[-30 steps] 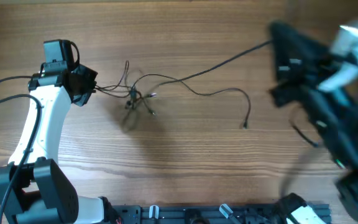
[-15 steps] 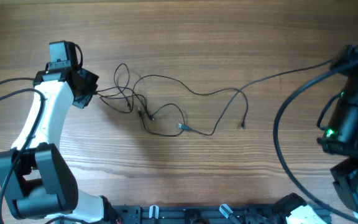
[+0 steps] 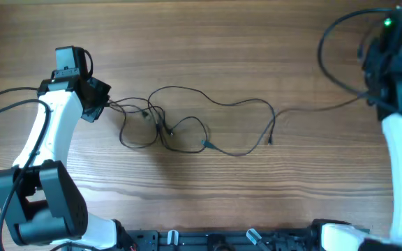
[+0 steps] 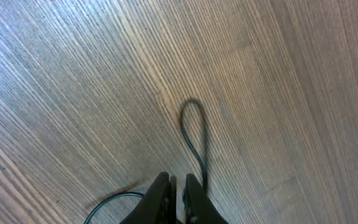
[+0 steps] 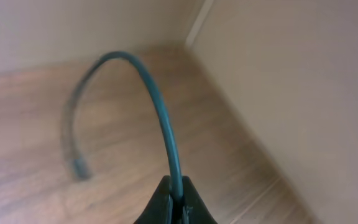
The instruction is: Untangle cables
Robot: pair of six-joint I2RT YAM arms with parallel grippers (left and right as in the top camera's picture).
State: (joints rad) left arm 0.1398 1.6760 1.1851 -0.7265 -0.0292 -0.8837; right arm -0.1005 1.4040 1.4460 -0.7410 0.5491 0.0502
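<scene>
Currently the pull-apart step is in hand: each arm holds a cord of the cables (image 3: pixel 187 125), and the bundle is being drawn open across the table (image 3: pixel 257 42). The left gripper (image 4: pixel 177 198) has its fingers pressed together on a thin black cord, whose small loop (image 4: pixel 194 134) lies on the wood just ahead of them. The right gripper (image 5: pixel 173 198), up at the far right of the table, is likewise pinched on a cord that arcs out of it to a blurred plug (image 5: pixel 77 168). From overhead, a single strand (image 3: pixel 319 108) runs from the right arm to the tangle. The tangle lies left of centre, near the left gripper, with several loops crossing at one knot (image 3: pixel 160 127).

The knot looks unresolved. The next move probably calls for one arm to hold as anchor while the other lets go and takes a strand close to the crossing, easing it out sideways rather than pulling tighter.

Against half a second ago, the right arm has come down closer to the table at the upper right. The strand to it lies flatter, and the high loop beside the left gripper has dropped. The left gripper has not moved.
</scene>
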